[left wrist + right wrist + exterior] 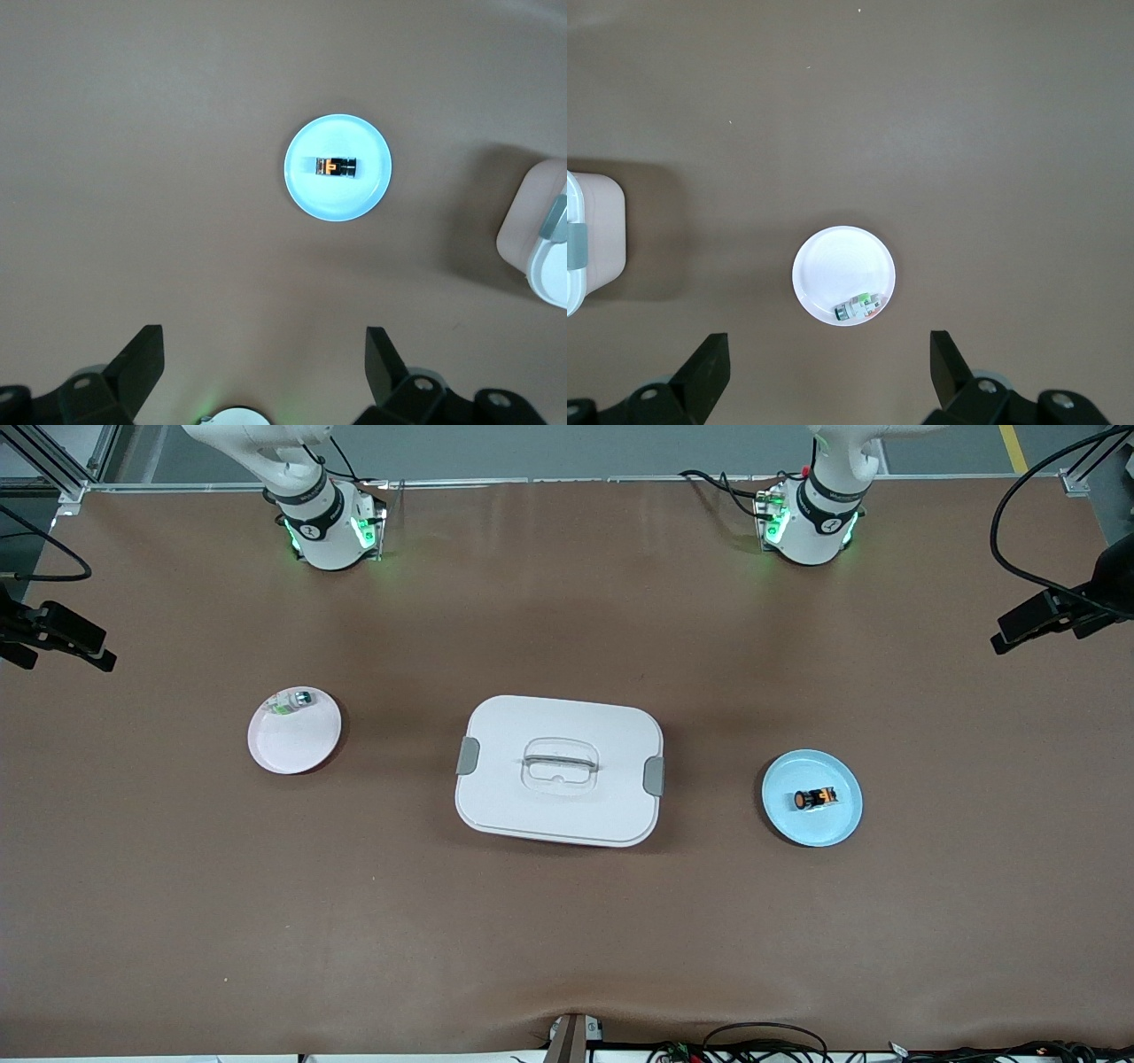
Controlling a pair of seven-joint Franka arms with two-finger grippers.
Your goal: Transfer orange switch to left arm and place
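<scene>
The orange switch [815,799] lies on its side on a light blue plate [842,824] toward the left arm's end of the table; it also shows in the left wrist view [335,166]. The white box [560,770] with grey latches stands at the table's middle. Both arms wait raised near their bases, and their grippers show at the sides of the front view. My left gripper [264,359] is open and empty, high over the table. My right gripper [829,365] is open and empty, high over the table near a white plate [833,266].
A white plate [283,744] toward the right arm's end holds a small silver-and-green part [292,702], seen also in the right wrist view [860,308]. The box's corner shows in both wrist views [536,230] [594,239]. Black grippers hang over both table ends.
</scene>
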